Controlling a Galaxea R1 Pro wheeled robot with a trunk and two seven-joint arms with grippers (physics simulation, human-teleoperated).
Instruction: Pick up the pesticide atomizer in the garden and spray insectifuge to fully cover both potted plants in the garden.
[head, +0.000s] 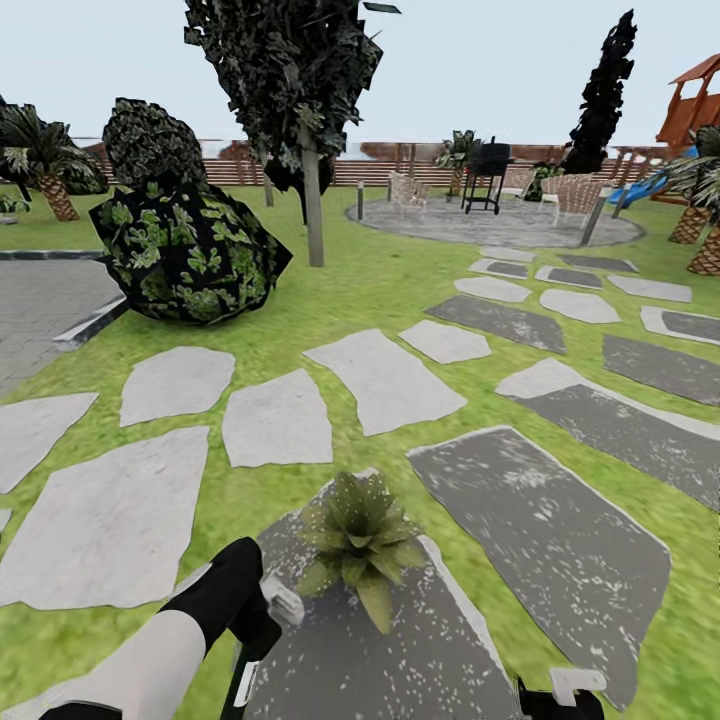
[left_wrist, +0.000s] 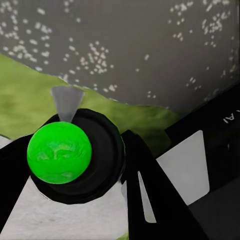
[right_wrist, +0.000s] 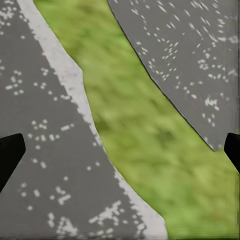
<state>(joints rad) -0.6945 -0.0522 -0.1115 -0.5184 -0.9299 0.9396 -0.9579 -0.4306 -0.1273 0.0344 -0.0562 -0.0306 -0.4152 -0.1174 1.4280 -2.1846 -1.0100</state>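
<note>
Standing on a grey paving slab (head: 560, 540) just ahead of the left hand (head: 265, 610), one potted plant (head: 362, 545) is seen in the head view. What looks like the atomizer (left_wrist: 67, 155), with a green round part facing the wrist camera, is clamped in that hand. It is judged light, rigid and somewhat slick, best gripped round the body. The right hand (right_wrist: 120, 150) is spread apart over grass. No label can be made out.
</note>
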